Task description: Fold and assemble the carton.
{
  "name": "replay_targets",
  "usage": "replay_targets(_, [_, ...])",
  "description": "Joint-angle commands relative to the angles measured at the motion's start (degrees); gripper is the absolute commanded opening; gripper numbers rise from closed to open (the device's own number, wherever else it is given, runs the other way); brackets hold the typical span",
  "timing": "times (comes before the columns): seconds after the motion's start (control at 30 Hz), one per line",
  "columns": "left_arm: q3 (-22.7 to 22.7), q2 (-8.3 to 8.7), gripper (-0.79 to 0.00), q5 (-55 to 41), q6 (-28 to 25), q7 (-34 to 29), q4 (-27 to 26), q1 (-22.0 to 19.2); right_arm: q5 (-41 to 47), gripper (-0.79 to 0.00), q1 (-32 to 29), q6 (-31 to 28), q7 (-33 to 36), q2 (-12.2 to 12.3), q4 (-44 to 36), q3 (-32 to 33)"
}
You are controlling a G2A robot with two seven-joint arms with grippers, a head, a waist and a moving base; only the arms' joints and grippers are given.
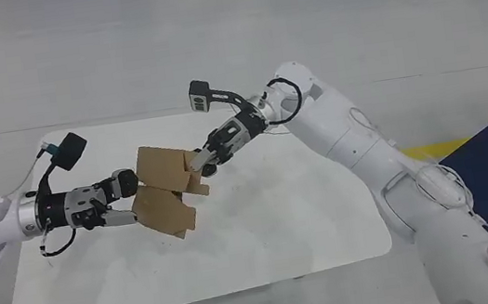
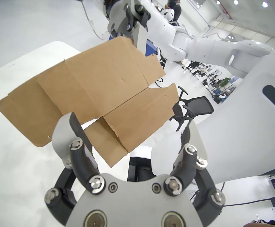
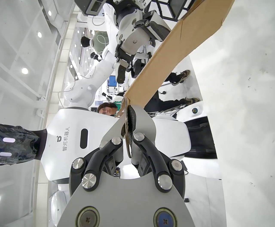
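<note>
Across the scene spreads a white table with rounded corners. Above its left-centre part hangs the flat brown cardboard carton, a creased sheet of panels and flaps, bent along one fold and lying open. On the carton's far right edge, the right gripper is clamped, its fingers pressed together on the cardboard. At the carton's near left side sits the left gripper with its fingers spread wide. A small lower flap lies between them; whether a pad touches it I cannot tell.
</note>
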Motion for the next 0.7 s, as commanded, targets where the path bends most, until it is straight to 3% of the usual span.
replay_targets(0.0, [0.9, 0.38, 0.0, -1.9, -0.8, 0.9, 0.5, -0.9, 0.2, -0.785, 0.3, -0.1, 0.0, 0.1, 0.2, -0.5])
replay_targets(0.23, [1.2, 0.96, 0.0, -13.8, 2.7, -2.7, 6.6, -3.0, 1.1, -0.785, 1.0, -1.5, 0.0, 0.5, 0.0, -1.9])
replay_targets(0.67, [8.0, -2.08, 0.0, -17.4, 7.8, -7.8, 11.0, -9.3, 3.3, -0.785, 2.0, -3.7, 0.0, 1.8, -1.5, -4.8])
